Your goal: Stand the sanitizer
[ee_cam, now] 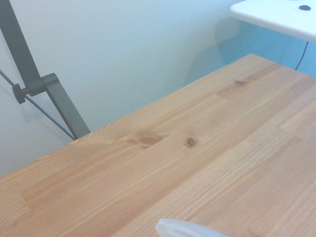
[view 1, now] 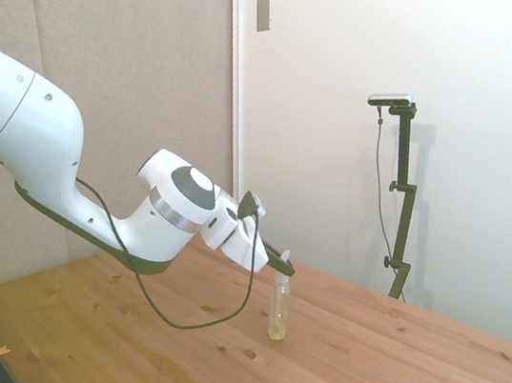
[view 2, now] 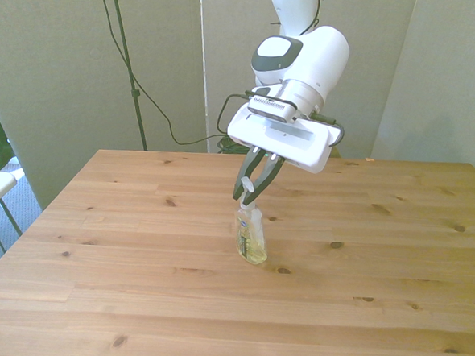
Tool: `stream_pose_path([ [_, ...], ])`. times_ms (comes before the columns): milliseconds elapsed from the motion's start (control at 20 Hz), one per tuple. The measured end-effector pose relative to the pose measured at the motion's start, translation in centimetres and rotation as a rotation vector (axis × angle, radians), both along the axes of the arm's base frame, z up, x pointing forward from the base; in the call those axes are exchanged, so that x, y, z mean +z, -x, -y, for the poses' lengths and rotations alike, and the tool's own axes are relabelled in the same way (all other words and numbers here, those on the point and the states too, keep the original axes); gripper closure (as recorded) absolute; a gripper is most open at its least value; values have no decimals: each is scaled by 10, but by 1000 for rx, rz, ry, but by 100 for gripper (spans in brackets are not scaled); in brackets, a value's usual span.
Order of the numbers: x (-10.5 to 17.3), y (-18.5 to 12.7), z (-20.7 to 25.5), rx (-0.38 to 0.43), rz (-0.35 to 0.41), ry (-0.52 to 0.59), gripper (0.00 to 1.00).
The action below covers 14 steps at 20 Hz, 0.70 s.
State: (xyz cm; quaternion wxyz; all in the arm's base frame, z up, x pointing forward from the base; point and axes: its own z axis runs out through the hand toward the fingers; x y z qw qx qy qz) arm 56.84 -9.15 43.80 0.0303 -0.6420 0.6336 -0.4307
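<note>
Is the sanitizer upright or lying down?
Upright: the sanitizer stands base-down on the table, gripper shut on its nozzle.

clear sanitizer [view 2: 250,238] with pale yellow liquid and white top, white arm [view 1: 23,137] with grey joint cap, dark-fingered tool [view 2: 251,188], warm knotty striped wooden desk [view 2: 377,267], black cable [view 1: 183,308]

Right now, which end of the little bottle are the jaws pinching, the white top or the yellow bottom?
The sanitizer is pinched at its white spray top; its yellow bottom sits on the table, outside the jaws.
</note>
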Motion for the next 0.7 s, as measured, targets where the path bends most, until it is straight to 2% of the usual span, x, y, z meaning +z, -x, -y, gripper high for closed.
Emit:
stream_pose_path([
  [700,-22,8,-1,6,-63,-18,0],
])
